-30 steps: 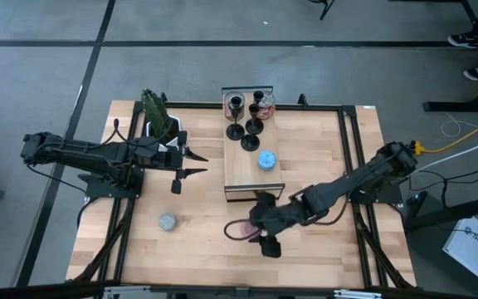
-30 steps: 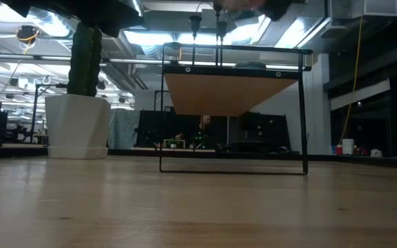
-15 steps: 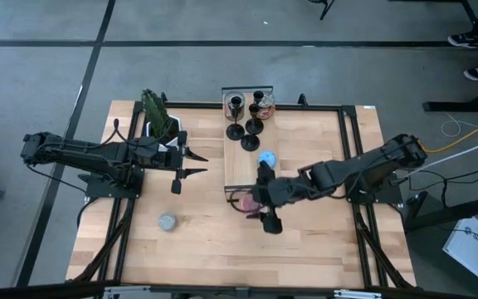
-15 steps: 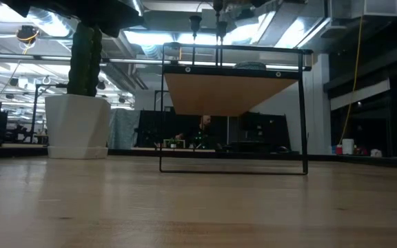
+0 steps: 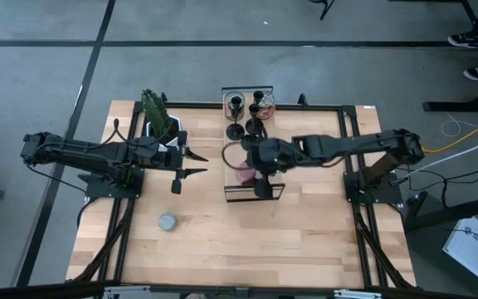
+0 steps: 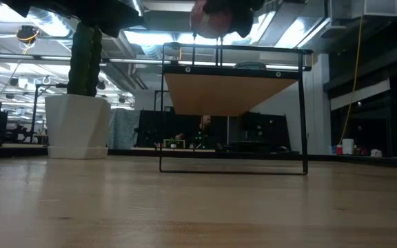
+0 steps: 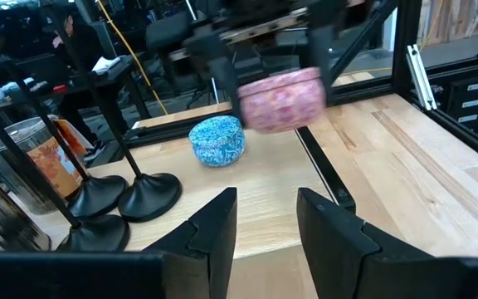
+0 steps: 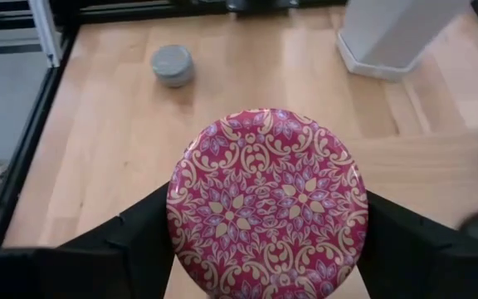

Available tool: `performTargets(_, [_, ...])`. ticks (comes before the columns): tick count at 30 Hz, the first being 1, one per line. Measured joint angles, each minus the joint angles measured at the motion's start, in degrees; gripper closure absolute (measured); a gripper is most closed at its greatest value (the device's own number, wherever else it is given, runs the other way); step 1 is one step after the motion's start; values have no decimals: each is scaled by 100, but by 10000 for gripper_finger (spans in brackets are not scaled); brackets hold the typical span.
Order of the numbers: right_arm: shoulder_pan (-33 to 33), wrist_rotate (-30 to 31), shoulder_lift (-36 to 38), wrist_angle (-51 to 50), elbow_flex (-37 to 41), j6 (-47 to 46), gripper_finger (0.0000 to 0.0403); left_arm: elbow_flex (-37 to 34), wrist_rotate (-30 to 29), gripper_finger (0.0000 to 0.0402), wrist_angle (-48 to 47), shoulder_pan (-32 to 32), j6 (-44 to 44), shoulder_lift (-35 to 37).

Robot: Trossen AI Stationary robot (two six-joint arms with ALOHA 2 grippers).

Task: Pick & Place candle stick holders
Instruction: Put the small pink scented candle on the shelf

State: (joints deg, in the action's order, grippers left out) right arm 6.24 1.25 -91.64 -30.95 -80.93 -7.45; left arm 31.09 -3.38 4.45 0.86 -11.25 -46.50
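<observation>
Several black candle stick holders (image 5: 236,116) stand on their round bases at the far end of a raised wooden shelf (image 5: 241,146); three of them (image 7: 119,195) show in the left wrist view. My right gripper (image 5: 258,170) hovers over the shelf's near half, shut on a pink patterned round tin (image 8: 268,203). The tin (image 7: 282,100) hangs above the shelf top. My left gripper (image 5: 196,164) waits at the table's left, open, with nothing between its fingers (image 7: 222,224). My right gripper pinches the pink tin by its round side wall (image 8: 173,212), one finger (image 8: 139,237) on each of two opposite sides. The fingers slant down from the table's right. The tin is lifted clear of the shelf, with its patterned lid toward the wrist camera.
A blue patterned tin (image 7: 217,141) sits on the shelf beside the holders. A grey tin (image 5: 167,222) lies on the table near the left front. A white pot with a cactus (image 5: 160,124) stands at the far left. A black frame (image 5: 347,149) borders the table.
My right gripper has carried the pink tin from above the table's near middle toward the far edge, rising a little and turning, and it now hangs over the raised shelf. The tin has stayed in the hold.
</observation>
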Motion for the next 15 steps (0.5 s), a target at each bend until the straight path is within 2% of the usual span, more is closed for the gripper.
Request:
performTargets(6, [-452,-331,-78,-218,-2,-113,112,0,0,278,0,1,0,2])
performTargets(11, [-560,-342,-191,-307,-1,-115,92,0,0,279,0,1,0,1])
performTargets(15, [-571,-258,-258,-356,0,-130,92,0,0,277,-13,1,0,0])
